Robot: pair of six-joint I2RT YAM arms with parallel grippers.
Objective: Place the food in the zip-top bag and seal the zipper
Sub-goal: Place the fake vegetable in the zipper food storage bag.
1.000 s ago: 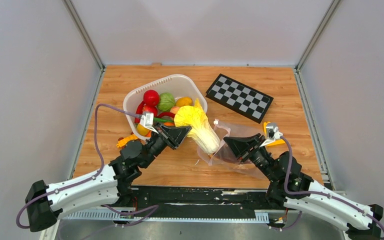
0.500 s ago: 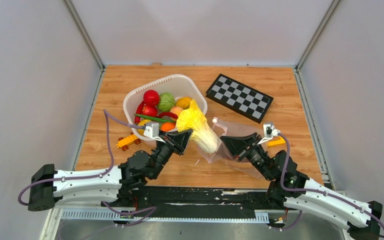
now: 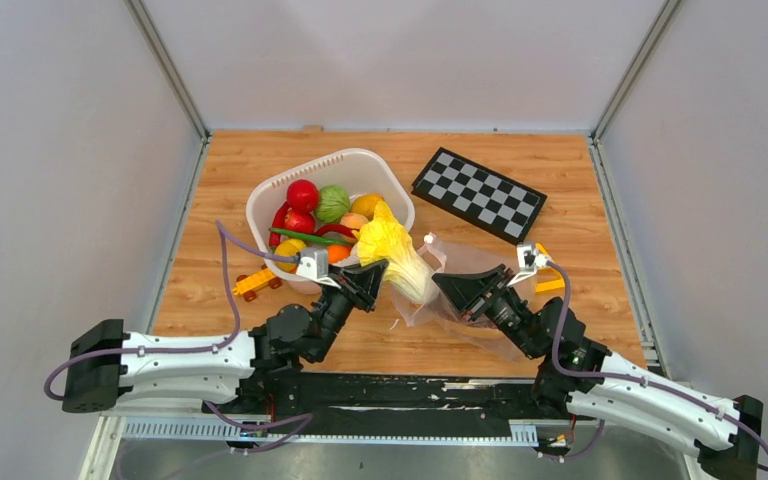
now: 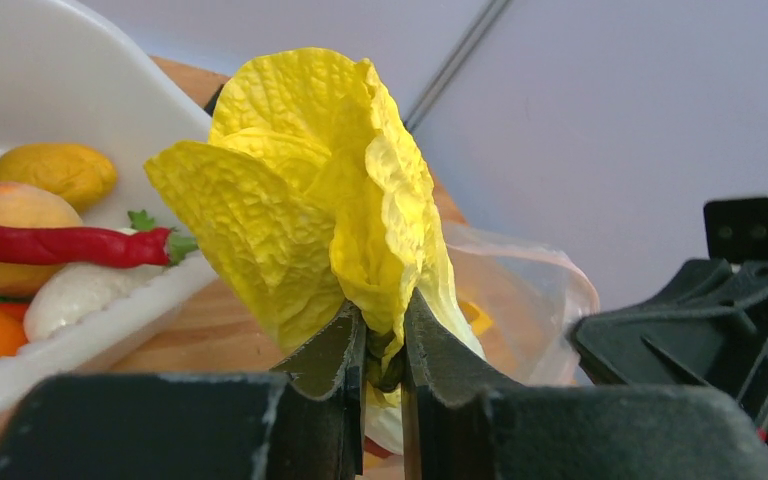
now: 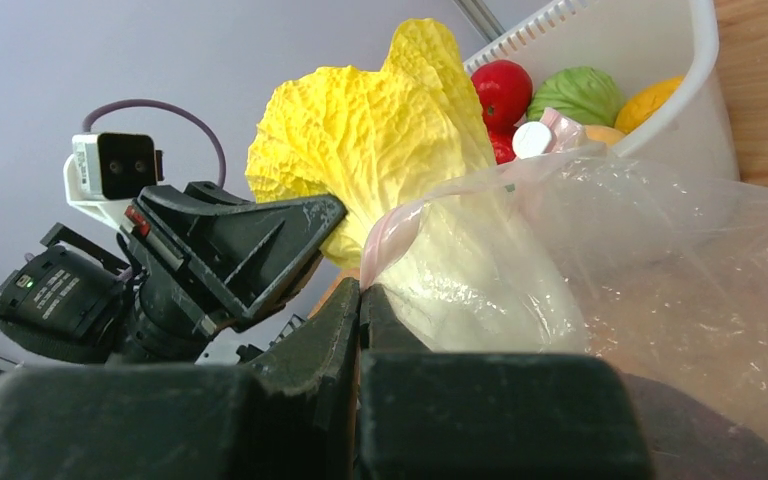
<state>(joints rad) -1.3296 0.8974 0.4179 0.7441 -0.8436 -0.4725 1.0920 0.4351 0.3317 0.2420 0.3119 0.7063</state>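
Just right of the white basket [image 3: 355, 156] on the table [image 3: 230, 175], the zip-top bag [image 3: 470, 260] hung from R gripper above the table, mouth turned toward the basket. Most of the food sat inside the basket. The yellow cabbage [image 3: 392, 250] hung betw. basket and bag: white stem end looked to be inside the mouth, leafy top outside, by the basket's rim. L gripper [image 4: 385, 310] was clamped on the cabbage's leaves. R gripper [image 5: 360, 290], on the bag's side away from the basket, was pinched tight on the mouth edge at the pink zipper [image 5: 385, 228].

Risks, imo:
- Leaves are thin & floppy, so the grip could slip, or the head could swing and snag the opening.
- Only one lip was held, so a push might drag or collapse the bag instead of filling it.
- Slick film could slide out of R's pinch.
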